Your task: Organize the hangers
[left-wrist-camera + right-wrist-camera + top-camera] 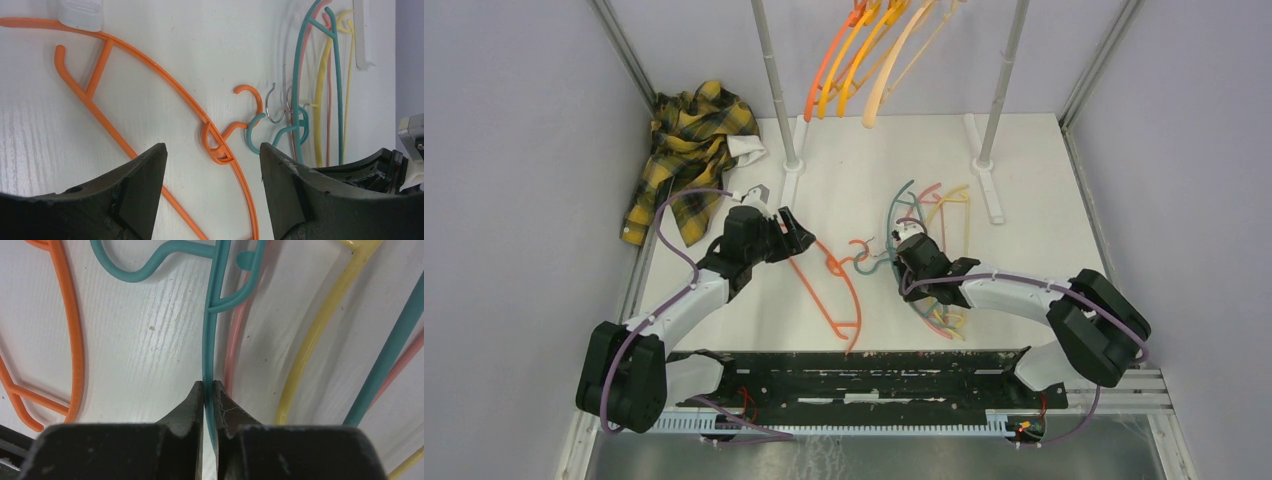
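An orange hanger (829,290) (165,75) lies flat on the white table, its hook linked with a teal hook. My left gripper (799,240) (210,150) hovers open above the orange hanger, short of its neck, holding nothing. To the right lies a loose pile of teal (894,215) (297,75), pink (232,350) and yellow (320,325) hangers. My right gripper (902,262) (209,387) is down in that pile, its fingertips shut on the thin bar of the teal hanger (210,340). Several orange and pale hangers (854,60) hang from the rail at the back.
A yellow-and-black plaid shirt (686,150) is crumpled at the back left corner. Two grey upright poles (774,80) (1004,80) stand on white feet behind the hangers. Part of the right arm (380,170) shows at the left wrist view's lower right.
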